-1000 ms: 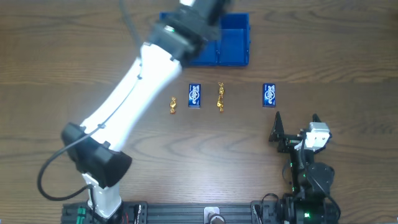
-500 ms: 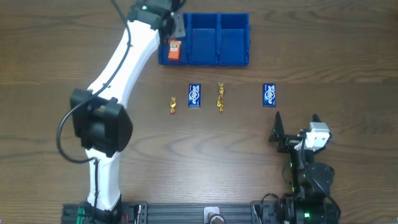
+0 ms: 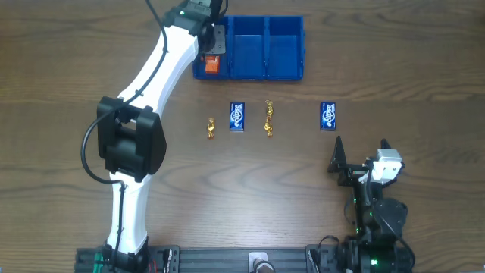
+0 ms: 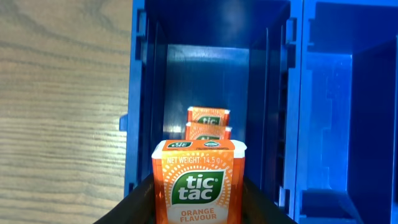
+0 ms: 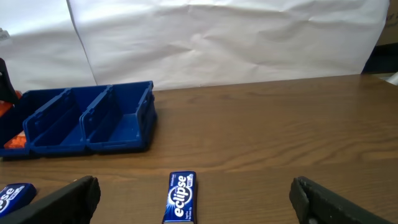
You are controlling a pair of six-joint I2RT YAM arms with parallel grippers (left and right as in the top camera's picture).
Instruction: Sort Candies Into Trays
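Note:
A blue three-compartment tray [image 3: 284, 74] stands at the back of the wooden table. My left gripper [image 3: 214, 44] hangs over its left compartment, shut on an orange candy box [image 4: 199, 180] held upright. Two more orange boxes [image 4: 209, 121] lie deeper in that compartment [image 4: 140, 93]. On the table in front of the tray lie a gold wrapped candy [image 3: 211, 127], a blue pack [image 3: 237, 116], another gold candy [image 3: 268, 119] and a second blue pack [image 3: 327, 116]. My right gripper [image 3: 360, 152] stands open near the front right, just short of that second blue pack [image 5: 180, 196].
The tray's middle and right compartments [image 5: 121, 140] look bare. A white sheet [image 5: 217, 43] hangs behind the table's far edge. Bare wood lies left and right of the candy row.
The left arm has swung leftward from the tray's middle to its left compartment and lowered the orange box a little. The right arm has not moved.

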